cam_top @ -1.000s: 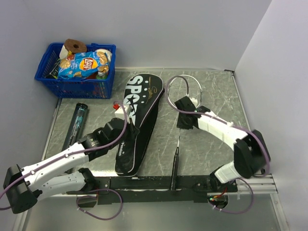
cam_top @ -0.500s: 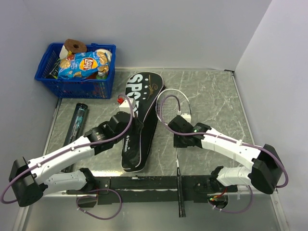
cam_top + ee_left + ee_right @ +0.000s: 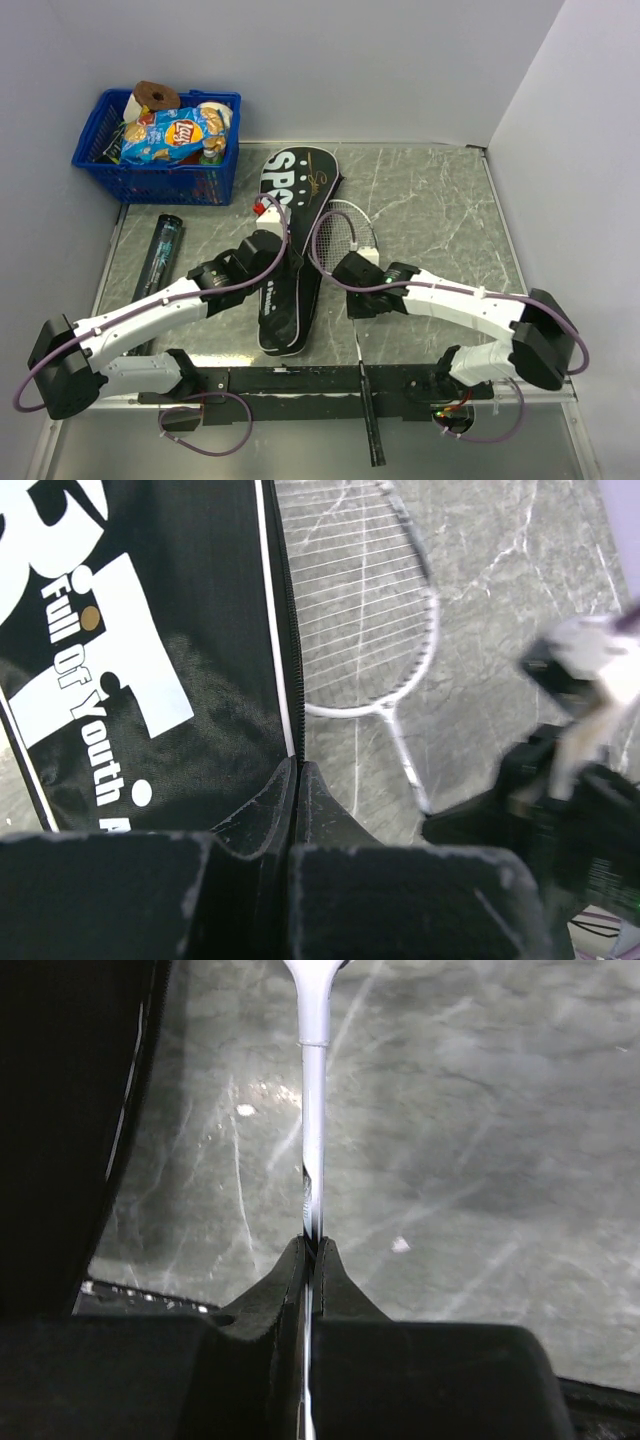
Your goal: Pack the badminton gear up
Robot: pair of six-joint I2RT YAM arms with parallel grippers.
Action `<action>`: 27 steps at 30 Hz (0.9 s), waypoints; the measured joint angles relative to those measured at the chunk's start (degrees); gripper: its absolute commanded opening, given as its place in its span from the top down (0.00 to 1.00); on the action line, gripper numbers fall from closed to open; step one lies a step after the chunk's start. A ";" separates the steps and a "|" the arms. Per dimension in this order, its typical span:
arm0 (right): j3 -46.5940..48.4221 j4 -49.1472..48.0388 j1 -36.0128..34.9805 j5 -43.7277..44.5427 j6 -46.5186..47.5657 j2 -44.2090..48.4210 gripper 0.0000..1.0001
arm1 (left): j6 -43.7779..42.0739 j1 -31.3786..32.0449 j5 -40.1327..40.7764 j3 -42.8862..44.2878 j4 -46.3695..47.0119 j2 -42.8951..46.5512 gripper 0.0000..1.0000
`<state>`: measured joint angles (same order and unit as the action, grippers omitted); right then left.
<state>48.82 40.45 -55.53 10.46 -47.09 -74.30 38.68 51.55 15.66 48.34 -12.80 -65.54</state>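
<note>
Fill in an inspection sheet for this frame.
Surface: grey marbled table, no spills seen.
Job's things: bag flat mid-table; one racket, head at the bag's right edge, handle past the near edge; tube at left. Second racket not seen.
Clutter: blue basket with crisp packet, far left corner.
Grippers: left gripper shut on the bag's edge; right gripper shut on the racket's shaft.
Cables: purple cables loop loose over bag and racket.
Surroundings: plain walls on three sides.

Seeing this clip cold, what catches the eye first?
The black SPORT bag lies mid-table, its edge pinched by the left gripper. Beside it, the right gripper clamps the shaft of a white racket. A blue basket holding a crisp packet sits in the far left corner.
</note>
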 measured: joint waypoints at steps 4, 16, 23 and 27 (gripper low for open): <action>1.86 -1.81 0.00 -0.85 0.09 -5.09 1.00 | 0.09 0.00 -0.87 -0.24 0.76 0.00 0.99; 17.38 -4.02 0.98 -1.77 3.61 -18.08 1.00 | 1.66 0.00 -2.12 -6.71 2.43 2.54 0.99; 25.75 -7.30 7.37 -3.63 7.93 -28.06 1.00 | 2.99 0.02 -2.89 -10.54 4.28 4.26 0.99; 28.11 -13.09 10.64 -3.67 9.44 -32.85 1.00 | 3.06 0.02 -3.87 -11.30 5.42 3.50 0.99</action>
<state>76.93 27.35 -44.88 6.79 -37.65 -107.15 41.74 51.57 11.79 37.04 -7.38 -62.04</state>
